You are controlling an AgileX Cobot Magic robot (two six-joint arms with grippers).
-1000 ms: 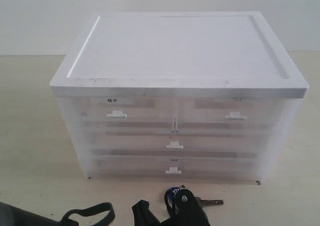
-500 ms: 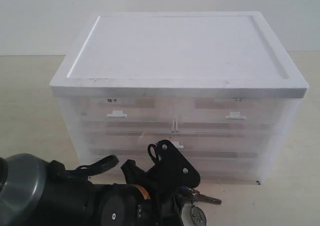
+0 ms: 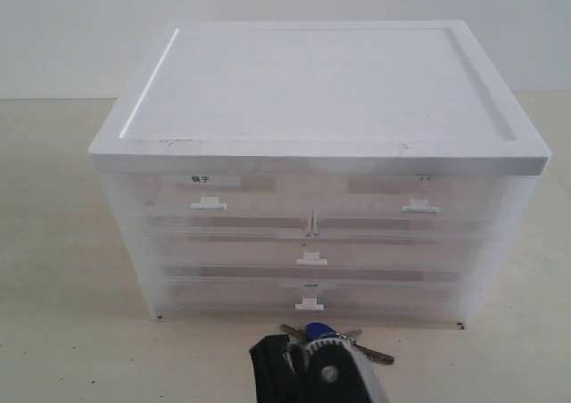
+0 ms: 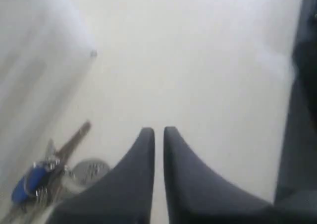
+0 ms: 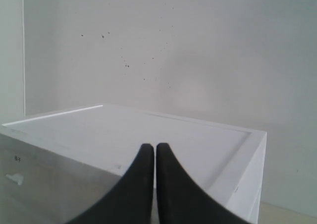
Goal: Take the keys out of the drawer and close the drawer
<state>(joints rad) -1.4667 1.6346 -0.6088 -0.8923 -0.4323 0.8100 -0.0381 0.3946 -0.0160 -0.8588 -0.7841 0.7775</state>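
The keys (image 3: pixel 337 339) lie on the table just in front of the cabinet's bottom tier, with the blue fob (image 3: pixel 318 331) on top. The left wrist view shows the keys (image 4: pixel 47 177), the blue fob (image 4: pixel 28 187) and the oval tag (image 4: pixel 89 169) beside my fingers. The drawer (image 3: pixel 311 259), the middle tier, sits pushed in flush. My left gripper (image 3: pixel 303 364) (image 4: pixel 158 131) is raised over the table, lifting away from the keys, shut with only a sliver between its fingers and nothing held. My right gripper (image 5: pixel 155 147) is shut and empty, facing the cabinet's top.
The white-topped cabinet (image 3: pixel 317 86) stands mid-table with two half-width drawers (image 3: pixel 208 204) above and two full-width ones below (image 3: pixel 309 304), all pushed in. The cabinet's corner (image 4: pixel 29 60) is close to my left gripper. A dark part (image 4: pixel 302 115) crosses the left wrist view's edge.
The left arm, which loomed large at the lower left half a second ago, has lifted and now shows only at the bottom edge. The keys now lie slightly closer to the cabinet.
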